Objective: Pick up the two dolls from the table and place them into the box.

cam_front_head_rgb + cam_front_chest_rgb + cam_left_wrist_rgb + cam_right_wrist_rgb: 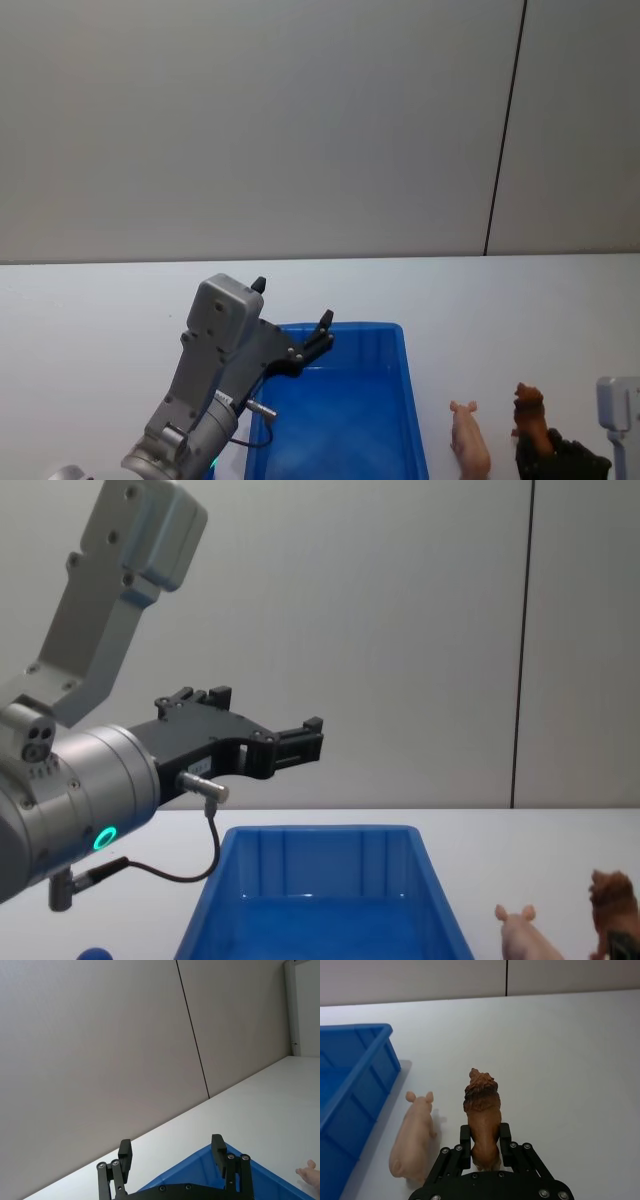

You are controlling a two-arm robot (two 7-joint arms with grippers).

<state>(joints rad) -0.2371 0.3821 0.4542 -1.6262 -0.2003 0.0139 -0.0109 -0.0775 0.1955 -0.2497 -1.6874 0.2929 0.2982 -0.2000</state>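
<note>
**A:** Right gripper (pixel 485 1136) status?

**B:** Clamped on the brown doll (pixel 481 1105). Its fingers (pixel 465 1136) press against both flanks at the hind end, and the mane and head point away from the wrist.

**A:** Is it off the table (pixel 560 1060)?

**B:** Can't tell. The doll is upright and low, at the near right of the tabletop.

**A:** Pink doll (pixel 415 1135)?

**B:** On the table just beside the brown one, between it and the box (pixel 355 1035). There is a small gap on each side, so it touches neither.

**A:** Where's the box?

**B:** On the table, near centre, left of both dolls, open side up.

**A:** Left gripper (pixel 171 1146)?

**B:** Fingers spread wide with nothing held. It hangs in the air above the box's left side, clear of the rim, and points toward the far wall.
</note>
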